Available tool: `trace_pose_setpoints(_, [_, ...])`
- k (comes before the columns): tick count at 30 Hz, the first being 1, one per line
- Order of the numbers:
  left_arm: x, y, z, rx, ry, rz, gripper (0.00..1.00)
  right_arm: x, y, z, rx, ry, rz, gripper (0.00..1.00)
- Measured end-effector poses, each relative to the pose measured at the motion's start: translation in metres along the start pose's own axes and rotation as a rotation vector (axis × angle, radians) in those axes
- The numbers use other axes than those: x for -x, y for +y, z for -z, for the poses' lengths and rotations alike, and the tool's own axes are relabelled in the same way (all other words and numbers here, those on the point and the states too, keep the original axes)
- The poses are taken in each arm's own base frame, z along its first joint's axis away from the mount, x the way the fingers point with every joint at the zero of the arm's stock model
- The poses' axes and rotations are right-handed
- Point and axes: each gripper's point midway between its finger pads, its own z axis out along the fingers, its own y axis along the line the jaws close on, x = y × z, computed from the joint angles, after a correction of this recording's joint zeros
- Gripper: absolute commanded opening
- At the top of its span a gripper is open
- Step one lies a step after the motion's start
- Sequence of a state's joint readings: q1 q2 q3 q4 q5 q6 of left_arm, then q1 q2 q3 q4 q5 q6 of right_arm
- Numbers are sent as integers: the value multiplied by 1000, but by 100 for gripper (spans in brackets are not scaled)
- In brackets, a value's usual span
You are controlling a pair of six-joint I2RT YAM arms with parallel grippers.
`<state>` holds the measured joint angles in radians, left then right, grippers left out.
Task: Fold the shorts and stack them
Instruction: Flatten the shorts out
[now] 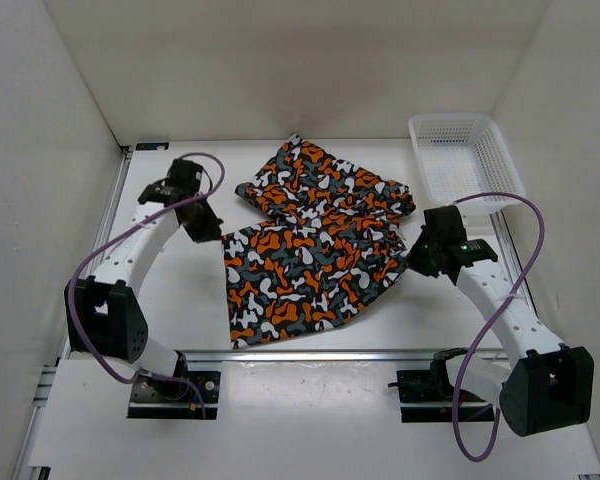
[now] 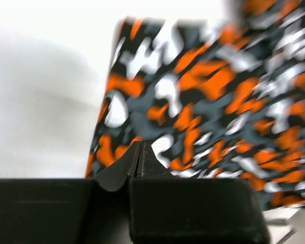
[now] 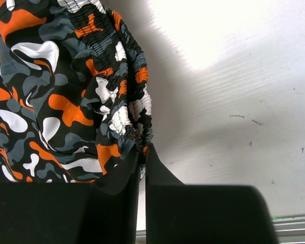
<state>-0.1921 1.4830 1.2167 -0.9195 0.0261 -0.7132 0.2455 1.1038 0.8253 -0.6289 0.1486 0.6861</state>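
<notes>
The shorts (image 1: 300, 262) lie in the middle of the desk (image 1: 180, 305), between the two arms. The lower part is spread flat and the upper part is folded and a little wrinkled. The left claw (image 1: 208, 228) is at the left edge of the shorts, near their upper left corner. In the left wrist view its fingers are pressed together, with the fabric lying loose below the tips. The right claw (image 1: 412, 258) is at the right edge of the shorts. In the right wrist view it is closed on the gathered elastic waistband (image 3: 127, 66). A white plastic basket (image 1: 465, 150) stands at the far right corner of the desk, apart from the shorts.
</notes>
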Motion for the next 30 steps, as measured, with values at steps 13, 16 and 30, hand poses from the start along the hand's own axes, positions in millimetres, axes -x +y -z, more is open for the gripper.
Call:
trace_pose_setpoints(13, [-76,35,-46,117,239,-69,85,-3,-3,1,-3,25,10,0])
trace_pose_setpoints(16, [-116,58,-41,150,309,-64,92,-3,-3,0,-4,25,10,0])
trace_pose_setpoints(30, [-161,54,-52,86,387,-73,66,-9,-7,-6,-16,31,7,0])
